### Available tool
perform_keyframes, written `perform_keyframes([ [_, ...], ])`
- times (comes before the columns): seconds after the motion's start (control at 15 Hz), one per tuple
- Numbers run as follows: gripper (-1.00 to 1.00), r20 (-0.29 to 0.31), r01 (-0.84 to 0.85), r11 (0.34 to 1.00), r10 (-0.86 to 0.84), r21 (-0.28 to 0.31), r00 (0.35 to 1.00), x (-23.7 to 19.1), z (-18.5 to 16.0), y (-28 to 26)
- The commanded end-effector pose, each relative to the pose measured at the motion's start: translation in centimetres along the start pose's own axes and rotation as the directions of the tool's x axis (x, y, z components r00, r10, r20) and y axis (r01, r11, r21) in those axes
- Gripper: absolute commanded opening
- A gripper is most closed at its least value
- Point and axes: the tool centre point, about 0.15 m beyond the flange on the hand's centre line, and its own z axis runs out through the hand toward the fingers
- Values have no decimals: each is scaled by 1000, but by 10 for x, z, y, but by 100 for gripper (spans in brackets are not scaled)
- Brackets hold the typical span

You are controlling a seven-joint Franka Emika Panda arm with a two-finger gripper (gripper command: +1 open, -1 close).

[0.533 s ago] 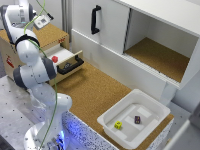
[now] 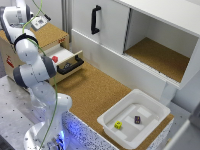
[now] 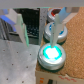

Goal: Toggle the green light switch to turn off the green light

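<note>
No readable text, labels, brands or numbers in either view.

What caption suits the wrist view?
Open gripper poised over the glowing green light switch, two more round buttons beyond.

The table [image 2: 95, 92] has a brown, cork-like top. On it, at the exterior view's right, sits a white tray [image 2: 112, 120] holding a small yellow cube [image 2: 118, 125] and a small dark cube [image 2: 137, 119], set apart. Behind stands a white cabinet [image 2: 112, 35] with an open compartment. At the exterior view's left a wooden box [image 2: 50, 35] rests with its drawer [image 2: 67, 60] pulled out.
</note>
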Motion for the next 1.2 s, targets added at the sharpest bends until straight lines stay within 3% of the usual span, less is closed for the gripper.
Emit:
perform_keyframes([
  [0.0,-100,95,-1,1000,-1,21,995,20,6,6],
  [1.13,-100,150,-26,997,15,69,988,29,84,28],
])
